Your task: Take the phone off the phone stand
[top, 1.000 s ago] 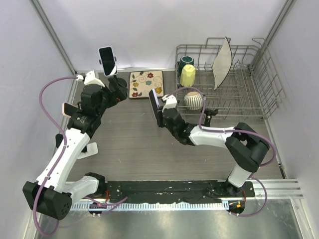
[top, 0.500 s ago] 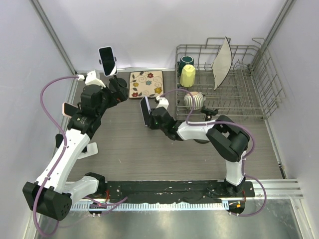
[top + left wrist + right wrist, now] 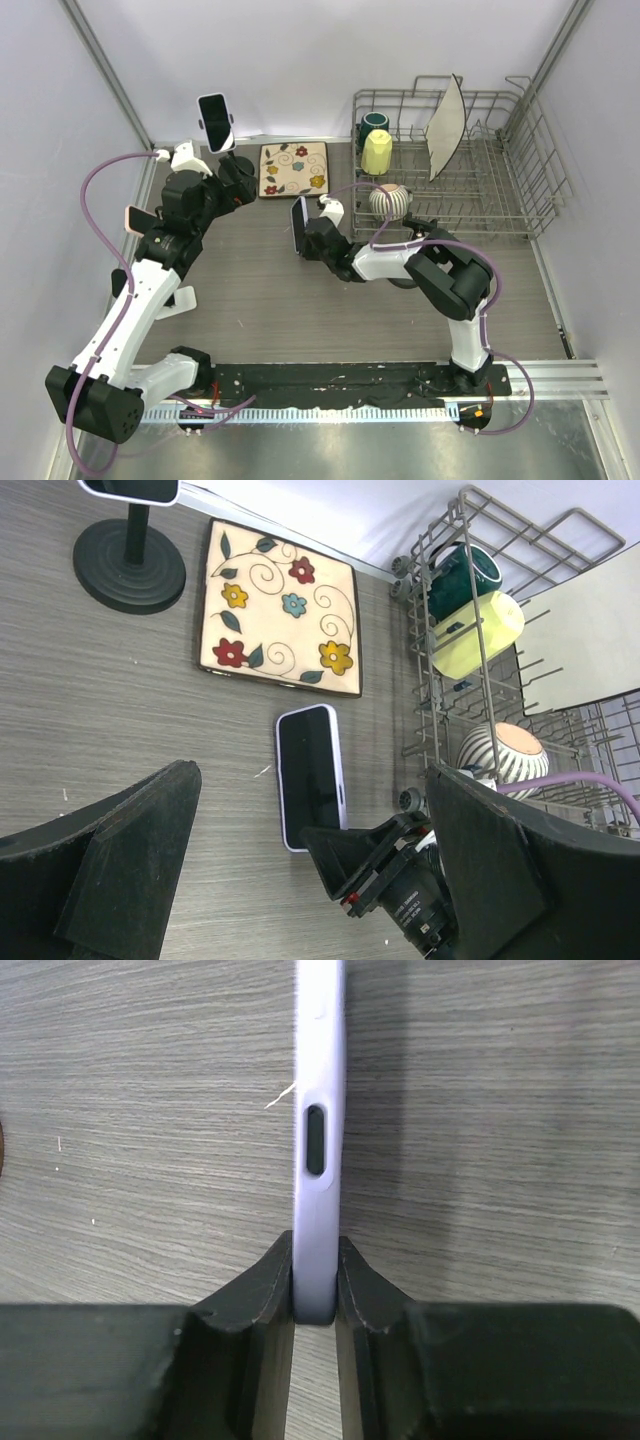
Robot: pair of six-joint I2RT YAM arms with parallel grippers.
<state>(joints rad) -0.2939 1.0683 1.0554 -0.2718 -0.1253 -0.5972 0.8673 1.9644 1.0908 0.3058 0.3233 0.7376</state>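
My right gripper (image 3: 308, 236) is shut on the bottom end of a lavender-cased phone (image 3: 298, 226), held on edge low over the wooden table; the wrist view shows both fingers (image 3: 270, 1280) pressed on its sides (image 3: 318, 1140). The phone's dark screen faces my left wrist camera (image 3: 310, 775). A black phone stand (image 3: 236, 160) stands at the back left with another, white-edged phone (image 3: 215, 121) clipped on top; its round base shows in the left wrist view (image 3: 130, 565). My left gripper (image 3: 238, 182) is open wide and empty beside that stand.
A flowered tile (image 3: 294, 169) lies right of the stand. A wire dish rack (image 3: 500, 190) at the back right holds a plate (image 3: 446, 126), a yellow cup (image 3: 377, 151), a green cup (image 3: 374, 123) and a striped bowl (image 3: 389, 202). A white object (image 3: 176, 299) lies by my left arm.
My right gripper has carried the lavender phone left and toward the near side, then slightly back to the right. The left arm has not moved.
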